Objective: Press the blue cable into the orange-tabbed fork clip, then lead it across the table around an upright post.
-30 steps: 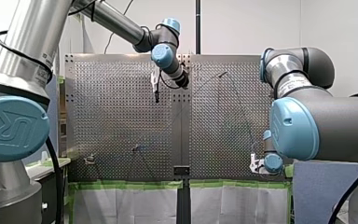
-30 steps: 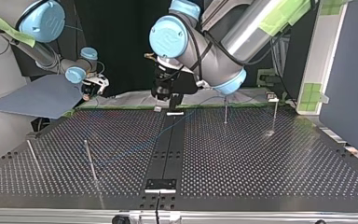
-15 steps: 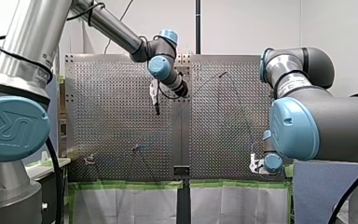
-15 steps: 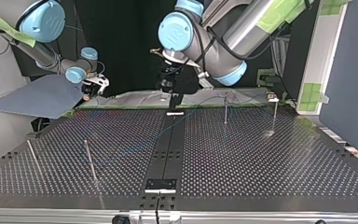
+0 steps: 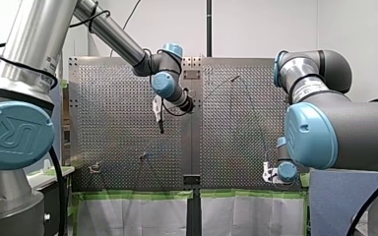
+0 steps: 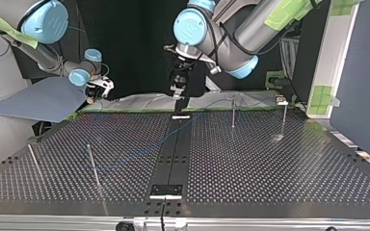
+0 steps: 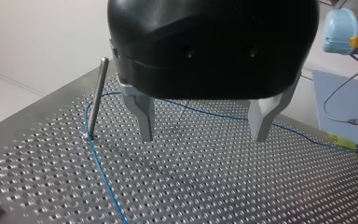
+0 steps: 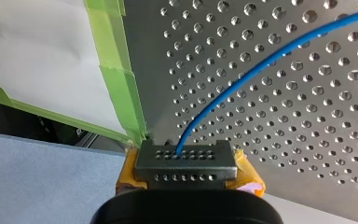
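Left wrist view: looking at my left gripper point(image 7: 203, 135), spread wide, nothing in it, hanging above the perforated table point(image 7: 223, 191). Can see the blue cable point(image 7: 101, 170) lying on the table, curving round the foot of a post point(image 7: 97, 95) just beside one finger. Right wrist view: my right gripper point(image 8: 186, 161) clamped on the cable, right by the green tape point(image 8: 121, 93) at the table's edge. Front and top views: left gripper raised over mid-table, right one low at the edge.
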`<action>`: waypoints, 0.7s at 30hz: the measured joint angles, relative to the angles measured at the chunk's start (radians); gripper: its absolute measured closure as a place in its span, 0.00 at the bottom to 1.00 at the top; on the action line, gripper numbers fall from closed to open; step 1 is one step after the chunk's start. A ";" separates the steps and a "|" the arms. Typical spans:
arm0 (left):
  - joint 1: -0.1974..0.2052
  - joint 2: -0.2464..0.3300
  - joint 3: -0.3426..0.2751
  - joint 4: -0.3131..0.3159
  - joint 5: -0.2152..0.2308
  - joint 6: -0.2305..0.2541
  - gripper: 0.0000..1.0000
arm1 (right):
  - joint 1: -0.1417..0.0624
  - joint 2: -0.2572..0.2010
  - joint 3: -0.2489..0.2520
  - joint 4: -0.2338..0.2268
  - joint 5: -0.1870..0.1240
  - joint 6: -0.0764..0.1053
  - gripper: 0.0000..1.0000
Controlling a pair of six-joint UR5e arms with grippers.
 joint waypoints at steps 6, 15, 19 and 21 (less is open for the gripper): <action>0.002 0.000 -0.053 0.052 -0.001 0.005 0.00 | 0.001 0.000 -0.001 0.000 0.000 0.000 1.00; 0.003 -0.001 -0.131 0.131 -0.003 0.002 0.00 | 0.002 0.000 -0.001 0.001 0.000 0.000 1.00; 0.004 -0.001 -0.170 0.169 -0.023 0.006 0.00 | 0.004 0.000 -0.001 0.002 0.000 0.000 1.00; 0.005 -0.001 -0.186 0.186 -0.031 0.008 0.00 | 0.004 0.000 -0.001 0.002 0.000 0.000 1.00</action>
